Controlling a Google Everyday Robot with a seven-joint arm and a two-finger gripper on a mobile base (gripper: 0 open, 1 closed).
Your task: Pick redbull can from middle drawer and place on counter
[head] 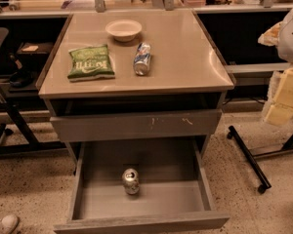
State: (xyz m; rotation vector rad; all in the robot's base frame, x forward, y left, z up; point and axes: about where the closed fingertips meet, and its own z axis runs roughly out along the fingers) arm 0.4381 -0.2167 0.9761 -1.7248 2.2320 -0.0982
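Observation:
The redbull can (pixel 131 181), small and silvery with a shiny pull-tab top, stands upright on the floor of the open middle drawer (pixel 166 165), near its front centre. The drawer is pulled out toward me below the cabinet. The tan glossy counter (pixel 185 67) forms the top of the cabinet above it. My open gripper is in view at the right edge, with a white rounded part (pixel 292 33) of my arm above it.
On the counter lie a green chip bag (pixel 91 62), a blue-and-white can (pixel 142 59) on its side and a white bowl (pixel 123 29). A closed scratched drawer front (pixel 136 125) sits above the open drawer. A wheeled black frame (pixel 249 160) stands at the right and a chair base (pixel 10 121) at the left.

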